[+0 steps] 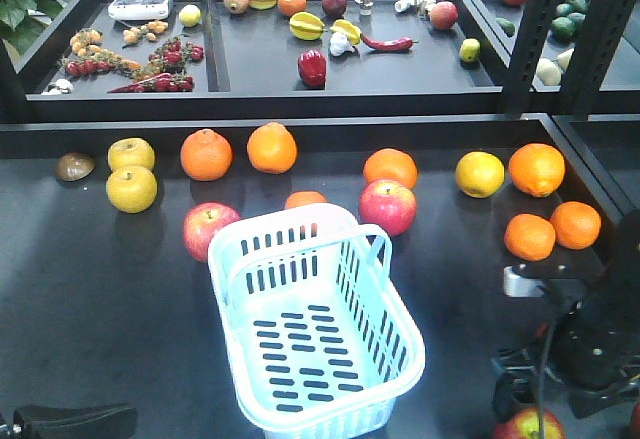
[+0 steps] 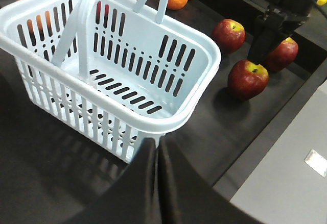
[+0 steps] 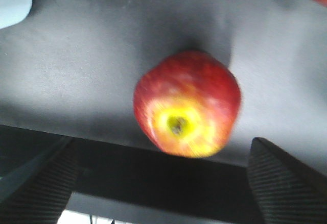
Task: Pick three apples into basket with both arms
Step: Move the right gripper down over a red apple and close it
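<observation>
Apple (image 1: 527,426) sits bottom right in the front view; basket (image 1: 315,329) centre, empty. Left wrist view: left gripper (image 2: 157,150) pinched closed, holding nothing, near the basket. Right wrist view: right gripper (image 3: 161,147) gapes wide astride the apple, gripping nothing; a finger's nudge could roll it off the table (image 3: 76,71).

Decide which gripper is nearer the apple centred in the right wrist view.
Right. The right gripper hovers over the apple, with open fingers on either side. The left gripper sits beyond the basket, well away.
</observation>
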